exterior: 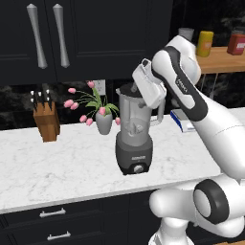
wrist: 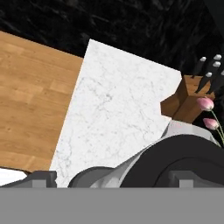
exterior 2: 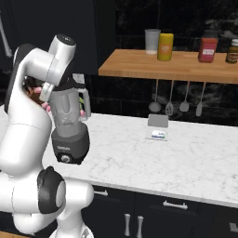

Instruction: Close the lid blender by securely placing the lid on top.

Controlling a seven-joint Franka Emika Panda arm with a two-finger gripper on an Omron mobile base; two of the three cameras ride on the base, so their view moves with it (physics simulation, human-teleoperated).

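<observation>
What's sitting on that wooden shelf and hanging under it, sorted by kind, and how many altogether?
Containers on the wooden shelf: 4 (pale cup, yellow canister, red jar, brown bottle)
Hanging utensils: 4
Total: 8

Hidden and cut-off parts around the blender

The hand covers the blender's (exterior: 134,131) rim, so whether the lid (wrist: 183,153) sits flush cannot be told. In the hand view the gripper (wrist: 109,180) shows only its fingertips (wrist: 41,178) (jaw state unclear), the lid is cropped below, and the knife block (wrist: 186,103) runs off the right edge.
</observation>
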